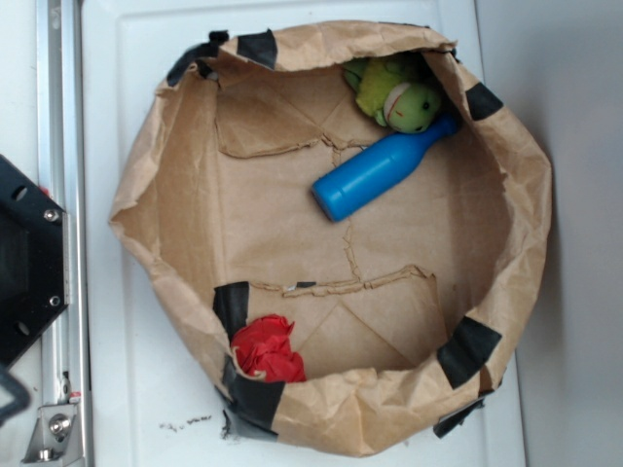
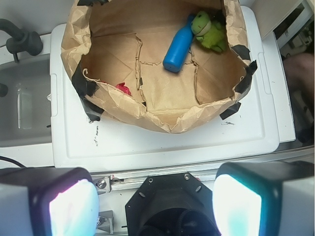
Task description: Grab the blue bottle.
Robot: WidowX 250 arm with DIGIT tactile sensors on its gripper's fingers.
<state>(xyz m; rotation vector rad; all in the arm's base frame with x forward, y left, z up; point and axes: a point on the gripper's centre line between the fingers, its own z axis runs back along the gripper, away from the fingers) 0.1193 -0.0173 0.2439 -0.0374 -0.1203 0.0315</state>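
A: Three things lie in the brown paper basin (image 1: 156,209) on the white bench (image 2: 162,145): the blue bottle (image 1: 382,171), a green plush toy (image 1: 399,97) and a red cloth wad (image 1: 268,348).

B: Where is the bottle?

A: On its side near the basin's far rim, neck touching the toy.

B: And the hand (image 2: 155,201)?

A: Only the wrist view shows it: fingers (image 2: 74,206) wide apart, empty, outside the basin. A grey sink (image 2: 22,105) adjoins the bench.

gripper (image 2: 155,201) | fingers (image 2: 71,206) spread wide (2 pads visible) | holding nothing | raised, facing down
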